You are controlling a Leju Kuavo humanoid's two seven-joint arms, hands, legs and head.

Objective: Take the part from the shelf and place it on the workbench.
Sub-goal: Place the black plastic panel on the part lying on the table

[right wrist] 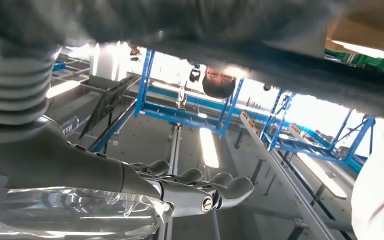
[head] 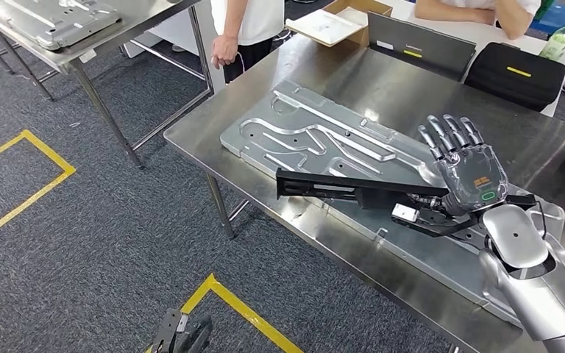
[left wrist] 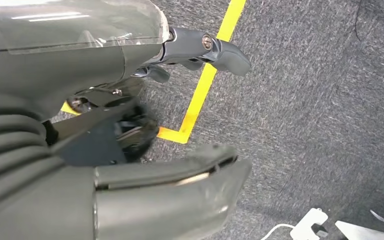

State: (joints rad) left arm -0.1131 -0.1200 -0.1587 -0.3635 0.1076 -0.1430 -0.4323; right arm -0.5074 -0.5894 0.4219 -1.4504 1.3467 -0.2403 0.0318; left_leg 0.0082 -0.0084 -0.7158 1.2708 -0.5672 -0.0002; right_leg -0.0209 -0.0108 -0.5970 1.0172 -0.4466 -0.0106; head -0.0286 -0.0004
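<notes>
A flat metal plate lies on the table (head: pixel 412 88), a black part over it. The right robot hand (head: pixel 465 168) hovers above it, fingers spread, empty. Placement appears complete; next move calls for withdrawal. The left robot hand (left wrist: pixel 130 130) hangs, seemingly empty.

Right hand (right wrist: pixel 200 192) held flat, fingers (right wrist: pixel 232 186) straight and side by side, nothing gripped. Clear plastic cover (right wrist: pixel 75 212) just behind the fingers. Blue racking (right wrist: pixel 190 107) well beyond the hand; person (right wrist: pixel 215 82) near the racking, appearing upside down.
</notes>
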